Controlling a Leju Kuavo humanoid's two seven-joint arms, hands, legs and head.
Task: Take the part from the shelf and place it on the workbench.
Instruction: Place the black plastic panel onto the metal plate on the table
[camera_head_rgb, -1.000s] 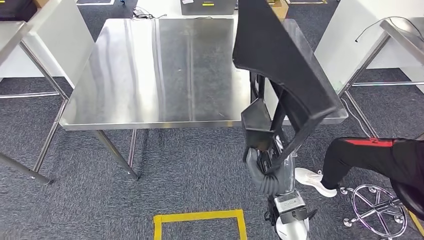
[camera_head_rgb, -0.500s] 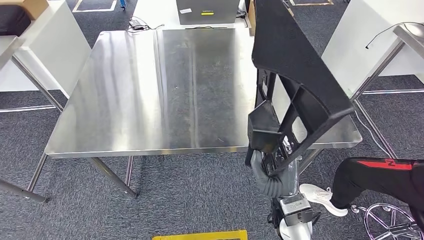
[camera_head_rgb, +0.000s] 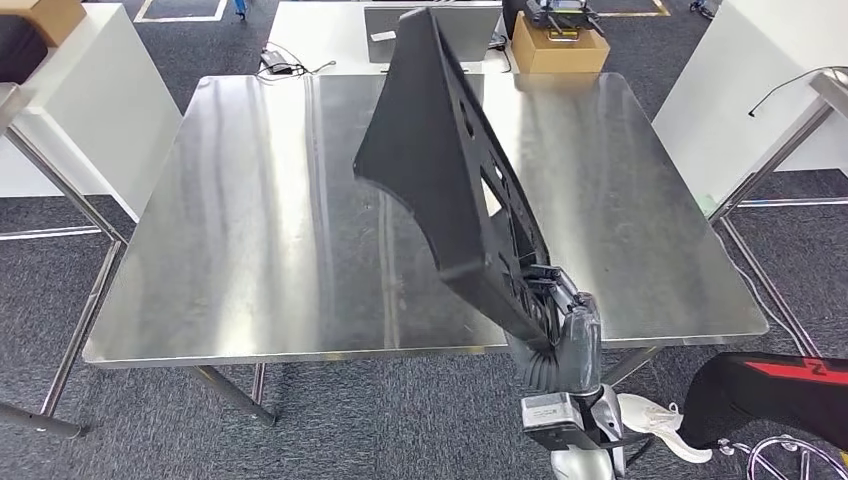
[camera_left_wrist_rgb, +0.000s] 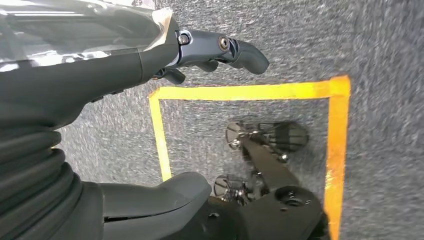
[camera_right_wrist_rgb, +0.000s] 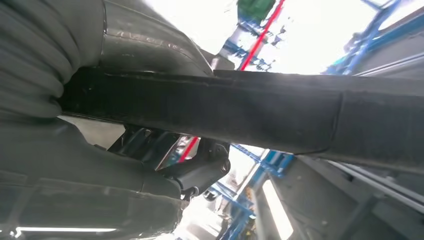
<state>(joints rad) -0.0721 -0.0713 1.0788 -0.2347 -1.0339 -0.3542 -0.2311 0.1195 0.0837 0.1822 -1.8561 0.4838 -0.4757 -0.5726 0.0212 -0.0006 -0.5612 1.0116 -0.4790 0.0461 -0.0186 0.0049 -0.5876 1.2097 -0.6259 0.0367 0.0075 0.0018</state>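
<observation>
The part (camera_head_rgb: 440, 170), a large black moulded panel with ribs and holes, is held above the workbench (camera_head_rgb: 250, 250), tilted steeply, its upper tip pointing toward 12 o'clock and its lower end at 5 o'clock near the front edge of the bench. Whether it touches the steel surface cannot be told. The lower end is gripped by the right hand (camera_head_rgb: 555, 320), whose fingers are closed around a black bar of the part (camera_right_wrist_rgb: 225, 112) in the right wrist view. The left hand (camera_left_wrist_rgb: 150, 60) is seen hanging over the floor, with nothing in it and its fingers (camera_left_wrist_rgb: 240, 50) apart, stretched out loosely.

At 12 o'clock behind the bench a cardboard box (camera_head_rgb: 557, 45) and a grey case (camera_head_rgb: 440, 25) are seen. At 4 o'clock a person's leg (camera_head_rgb: 780, 395) in black with a red stripe and a white shoe (camera_head_rgb: 650, 420) are placed beside a chair base (camera_head_rgb: 790, 462). White partitions (camera_head_rgb: 90, 110) stand at 10 o'clock. The floor is grey carpet (camera_head_rgb: 350, 420), marked with yellow tape (camera_left_wrist_rgb: 250, 92).
</observation>
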